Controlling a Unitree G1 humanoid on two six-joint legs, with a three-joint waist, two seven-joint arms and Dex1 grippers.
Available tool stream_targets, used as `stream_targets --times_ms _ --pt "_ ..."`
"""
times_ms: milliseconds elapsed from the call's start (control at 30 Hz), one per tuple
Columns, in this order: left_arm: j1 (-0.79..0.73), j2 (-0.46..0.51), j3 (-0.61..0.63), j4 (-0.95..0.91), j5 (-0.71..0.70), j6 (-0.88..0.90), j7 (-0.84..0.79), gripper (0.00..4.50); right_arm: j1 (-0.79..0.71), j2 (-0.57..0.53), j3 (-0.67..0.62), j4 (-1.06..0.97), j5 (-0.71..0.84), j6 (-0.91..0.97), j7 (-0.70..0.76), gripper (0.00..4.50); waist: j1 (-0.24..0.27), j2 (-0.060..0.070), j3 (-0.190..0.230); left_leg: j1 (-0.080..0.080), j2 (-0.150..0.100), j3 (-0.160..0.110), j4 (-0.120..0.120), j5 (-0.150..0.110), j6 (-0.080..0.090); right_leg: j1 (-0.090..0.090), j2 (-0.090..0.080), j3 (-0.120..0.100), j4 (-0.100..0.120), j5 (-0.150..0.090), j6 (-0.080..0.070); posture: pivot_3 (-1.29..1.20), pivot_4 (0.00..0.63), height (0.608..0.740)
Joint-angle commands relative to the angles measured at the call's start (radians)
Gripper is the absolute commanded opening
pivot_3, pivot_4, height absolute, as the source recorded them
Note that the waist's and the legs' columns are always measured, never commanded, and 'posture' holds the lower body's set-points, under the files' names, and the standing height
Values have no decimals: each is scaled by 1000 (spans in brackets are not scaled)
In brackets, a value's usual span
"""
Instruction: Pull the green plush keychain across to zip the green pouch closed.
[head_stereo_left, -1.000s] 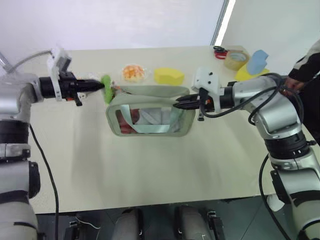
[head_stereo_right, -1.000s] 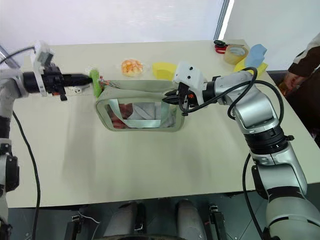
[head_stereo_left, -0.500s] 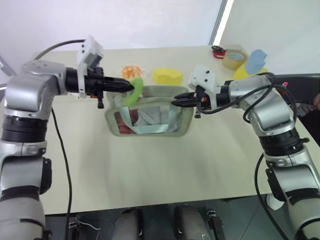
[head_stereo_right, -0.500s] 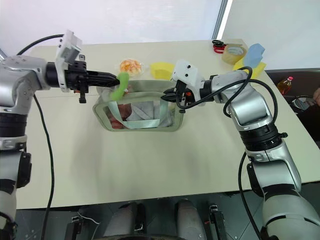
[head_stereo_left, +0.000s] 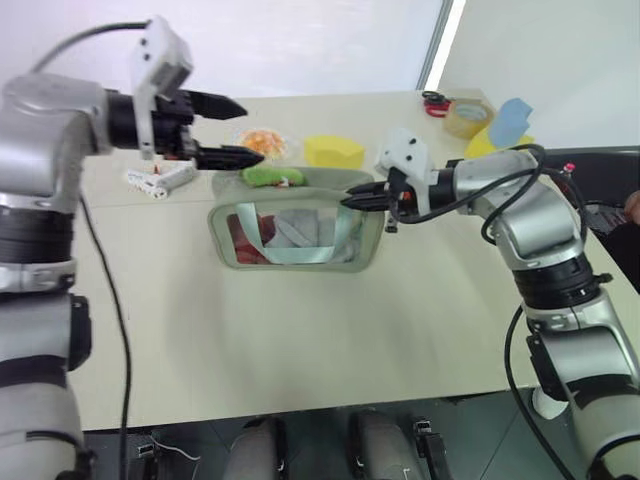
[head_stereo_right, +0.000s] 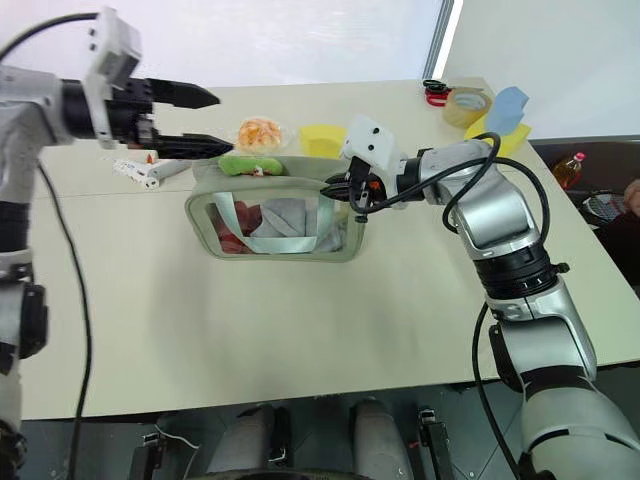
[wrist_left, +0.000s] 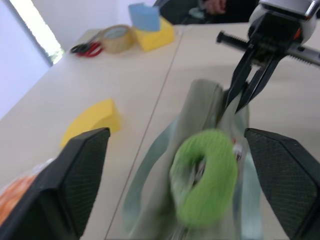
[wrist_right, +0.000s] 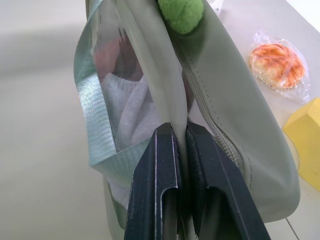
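Keychain (head_stereo_left: 270, 176) lies loose on the pouch's (head_stereo_left: 298, 232) top edge toward its left end, just right of the wide-open left gripper (head_stereo_left: 234, 129); right gripper (head_stereo_left: 349, 203) pinches the pouch's right end, zipper running left-right.

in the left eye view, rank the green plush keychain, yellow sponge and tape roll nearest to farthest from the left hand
1. green plush keychain, lying on the green pouch just beside the open left hand.
2. yellow sponge, behind the pouch, mid-table.
3. tape roll, at the far right corner.
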Motion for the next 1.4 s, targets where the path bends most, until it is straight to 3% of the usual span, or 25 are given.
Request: stream_targets --times_ms 33,200,367,467,700,800,900,1000,1133,1400 --pt "76 93 33 -105 -36 50 -66 4453 -29 -2 -16 14 -9 -28 -6 0 -1 0 0 0 0 0 0 0 0 0 0 0 0 0 0 0 150 740" --pt "295 143 66 -212 -56 52 -48 4453 -36 4 -12 30 -13 -44 1 0 4 0 0 1 0 0 0 0 0 0 0 1 0 0 0 0 150 740" --pt "383 73 57 -191 -1 -48 50 4453 -39 8 -6 29 -16 -44 17 0 7 0 0 0 0 0 0 0 0 1 0 1 0 0 0 0 150 740" --pt "390 51 51 -179 10 -79 59 3587 -40 8 -5 28 -18 -42 22 0 4 0 0 0 0 0 0 0 0 1 0 1 0 0 0 0 150 740" --pt "358 33 41 -141 12 -93 59 57 -42 0 -10 19 -23 -26 23 0 3 0 0 0 0 0 0 0 0 0 0 1 0 0 0 0 150 740" --pt "354 35 20 -136 26 -104 46 57 -50 -5 -18 9 -18 -10 21 0 3 0 0 0 0 0 0 0 0 0 0 1 0 0 0 0 150 740" --pt "339 24 9 -118 35 -111 40 0 -82 -39 -33 -12 1 11 58 1170 4 0 0 0 0 0 0 0 0 0 0 1 0 0 0 0 150 740" --pt "329 19 6 -106 40 -118 36 0 -125 -66 -47 -5 7 8 84 2631 6 0 0 0 0 0 0 0 0 0 0 1 0 0 0 0 150 740" --pt "324 16 5 -105 40 -119 30 0 -207 -28 -62 10 43 34 75 2631 5 0 0 0 0 0 0 0 0 0 0 1 0 0 0 0 150 740" --pt "307 4 3 -96 49 -122 23 0 -288 181 -8 106 33 -8 -6 2631 3 0 0 0 0 0 0 0 0 0 0 0 0 0 0 0 150 740"
